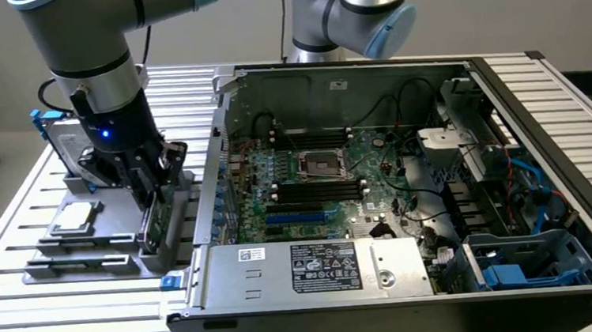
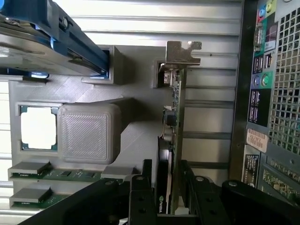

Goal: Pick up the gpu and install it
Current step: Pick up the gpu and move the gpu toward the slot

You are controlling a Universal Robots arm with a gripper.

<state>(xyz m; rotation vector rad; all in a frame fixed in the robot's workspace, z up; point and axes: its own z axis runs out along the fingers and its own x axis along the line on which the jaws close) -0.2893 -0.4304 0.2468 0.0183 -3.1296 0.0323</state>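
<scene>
The gpu stands on edge in a slot of the grey holder, its silver end bracket at the far end. On one face is the black shroud and on the other the green board. My gripper is lowered over it, open, with one black finger on the shroud side and the other on the board side. A thin gap shows beside the card. In the exterior view the gripper sits over the gpu at the holder, on that view's left of the open computer case.
On the holder there are also a square CPU chip, a hard drive in a blue frame and two memory sticks. The motherboard lies bare inside the case. A second arm stands behind the case.
</scene>
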